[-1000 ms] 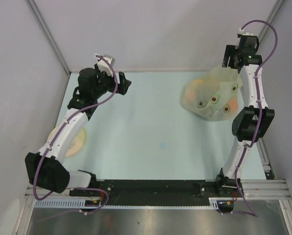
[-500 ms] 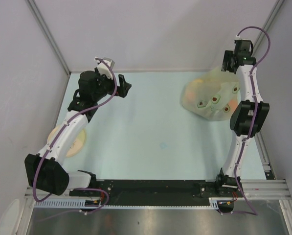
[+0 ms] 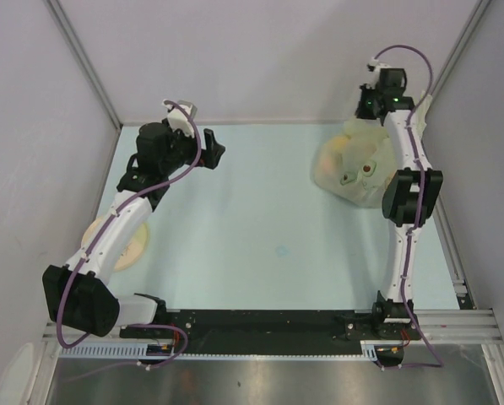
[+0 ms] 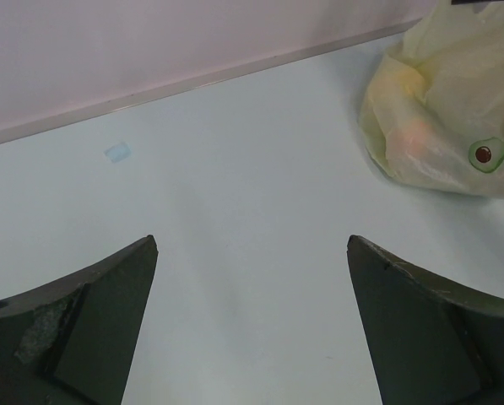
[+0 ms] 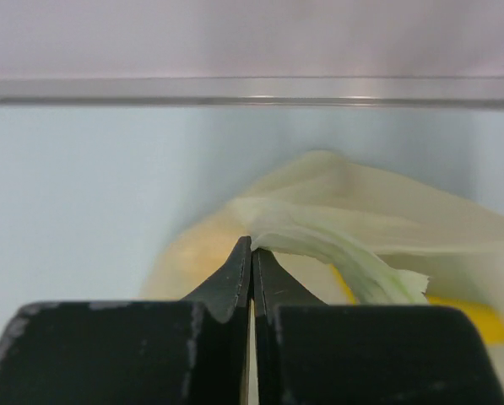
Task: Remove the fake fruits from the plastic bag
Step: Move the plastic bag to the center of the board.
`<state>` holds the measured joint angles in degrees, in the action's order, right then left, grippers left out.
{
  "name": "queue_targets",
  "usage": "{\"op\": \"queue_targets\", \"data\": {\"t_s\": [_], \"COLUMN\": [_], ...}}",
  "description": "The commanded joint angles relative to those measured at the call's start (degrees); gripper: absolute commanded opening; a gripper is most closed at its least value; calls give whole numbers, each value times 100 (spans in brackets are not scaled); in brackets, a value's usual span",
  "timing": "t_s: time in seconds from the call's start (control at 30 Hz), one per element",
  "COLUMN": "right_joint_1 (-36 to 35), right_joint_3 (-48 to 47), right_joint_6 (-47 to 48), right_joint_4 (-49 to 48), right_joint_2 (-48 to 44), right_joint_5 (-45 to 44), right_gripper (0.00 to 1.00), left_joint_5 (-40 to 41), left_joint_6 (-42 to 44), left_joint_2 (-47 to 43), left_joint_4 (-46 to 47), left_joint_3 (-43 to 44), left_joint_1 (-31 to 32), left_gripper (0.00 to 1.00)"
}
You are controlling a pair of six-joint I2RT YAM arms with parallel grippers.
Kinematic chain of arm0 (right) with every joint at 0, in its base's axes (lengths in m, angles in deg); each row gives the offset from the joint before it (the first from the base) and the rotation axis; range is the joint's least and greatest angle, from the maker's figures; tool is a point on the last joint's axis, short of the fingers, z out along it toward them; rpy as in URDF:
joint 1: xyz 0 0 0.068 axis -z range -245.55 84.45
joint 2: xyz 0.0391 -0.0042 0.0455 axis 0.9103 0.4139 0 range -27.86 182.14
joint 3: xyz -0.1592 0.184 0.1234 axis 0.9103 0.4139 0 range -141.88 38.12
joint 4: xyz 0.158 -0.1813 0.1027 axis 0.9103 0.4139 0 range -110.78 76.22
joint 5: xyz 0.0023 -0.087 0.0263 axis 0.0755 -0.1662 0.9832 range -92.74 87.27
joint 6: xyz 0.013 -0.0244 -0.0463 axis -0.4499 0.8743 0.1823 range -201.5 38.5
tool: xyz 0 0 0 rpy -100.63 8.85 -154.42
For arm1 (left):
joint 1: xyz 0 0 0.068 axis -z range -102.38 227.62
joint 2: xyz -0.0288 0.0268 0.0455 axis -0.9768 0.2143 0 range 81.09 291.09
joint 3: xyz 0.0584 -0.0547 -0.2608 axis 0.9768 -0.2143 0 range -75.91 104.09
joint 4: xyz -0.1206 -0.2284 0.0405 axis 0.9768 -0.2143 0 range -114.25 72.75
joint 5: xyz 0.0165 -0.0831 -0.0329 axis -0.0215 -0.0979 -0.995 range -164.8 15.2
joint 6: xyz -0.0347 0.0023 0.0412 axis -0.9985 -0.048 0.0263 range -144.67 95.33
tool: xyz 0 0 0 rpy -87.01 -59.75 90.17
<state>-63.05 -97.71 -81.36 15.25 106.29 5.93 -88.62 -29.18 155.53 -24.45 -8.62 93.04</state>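
The plastic bag (image 3: 349, 164) lies crumpled at the far right of the table, pale yellow-green with round printed marks. The fake fruits show only as orange and yellow blurs through the film (image 4: 410, 135) (image 5: 475, 319). My right gripper (image 3: 368, 116) is at the bag's far top edge, shut on a fold of the plastic bag (image 5: 319, 240); its jaws (image 5: 252, 243) meet with the film pinched at the tips. My left gripper (image 3: 214, 148) hovers at the far left of the table, open and empty (image 4: 252, 240), facing the bag (image 4: 441, 126) from a distance.
A round cream plate (image 3: 136, 251) lies at the left edge, partly under my left arm. The back wall's ledge (image 5: 252, 89) runs close behind the bag. A small blue mark (image 3: 281, 250) sits on the table's middle.
My right gripper has swung left along the bag's far edge and gone from open to shut on the plastic. The left arm has barely moved.
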Motion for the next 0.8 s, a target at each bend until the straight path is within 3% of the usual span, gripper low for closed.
{"op": "queue_targets", "data": {"t_s": [0.0,0.13,0.2,0.4,0.43,0.5,0.53,0.6,0.63,0.77], "right_joint_1": [-1110,-1971,-2411,-3263,-3335,-3388,-3371,-3292,-3213,-3028], "right_joint_3": [-5,-399,-856,-1621,-1639,-1622,-1596,-1526,-1308,-797], "right_joint_6": [-339,-646,-822,-963,-946,-1007,-1060,-1130,-1104,-709], "right_joint_4": [-87,-254,-316,-641,-632,-545,-458,-352,-299,-132], "right_joint_2": [-617,-417,-223,331,357,349,340,157,16,-704], "right_joint_5": [1119,1295,1287,1225,1347,1497,1680,1866,1980,2113], "right_gripper": [0,0,0,0,5,29,54,77,99,100], "left_joint_5": [362,933,978,1153,1163,1110,1110,1101,1153,1365], "left_joint_6": [65,-223,-479,-121,-50,99,143,370,433,1004], "left_joint_2": [-245,-245,-228,-464,-482,-465,-439,-386,-342,-53], "left_joint_4": [-105,-753,-1028,-1363,-1380,-1476,-1538,-1635,-1687,-1977], "left_joint_3": [83,92,4,-602,-672,-866,-927,-1173,-1252,-1612], "left_joint_1": [-65,-407,-881,-1542,-1673,-1674,-1674,-1674,-1674,-1674], "left_gripper": [100,100,99,98,98,97,97,96,95,94]}}
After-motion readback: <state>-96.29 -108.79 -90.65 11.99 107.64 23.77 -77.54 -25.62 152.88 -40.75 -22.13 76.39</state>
